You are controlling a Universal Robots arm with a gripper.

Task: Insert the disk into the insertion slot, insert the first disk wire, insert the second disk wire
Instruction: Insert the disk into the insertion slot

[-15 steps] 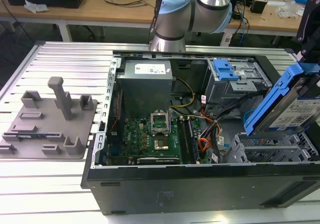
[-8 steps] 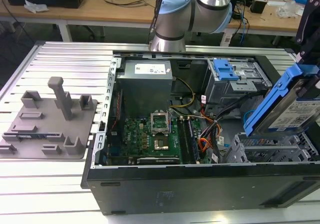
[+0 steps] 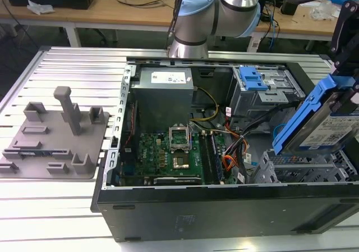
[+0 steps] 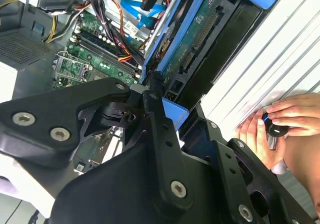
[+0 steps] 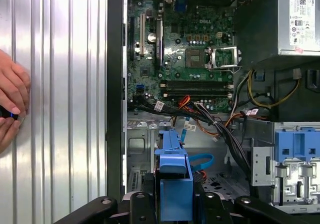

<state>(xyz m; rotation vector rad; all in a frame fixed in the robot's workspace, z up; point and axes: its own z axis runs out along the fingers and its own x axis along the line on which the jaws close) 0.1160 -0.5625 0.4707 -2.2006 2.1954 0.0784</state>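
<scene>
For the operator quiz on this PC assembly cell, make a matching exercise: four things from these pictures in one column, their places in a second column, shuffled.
1. disk
2. grey fixture block
3. motherboard
4. hand

A. on the slatted table, to the exterior view's left of the case
B. flat on the case floor
C. on that table beside the case, touching a small black part
D. tilted above the case, in the gripper

Pairs: 1-D, 2-A, 3-B, 4-C
</scene>
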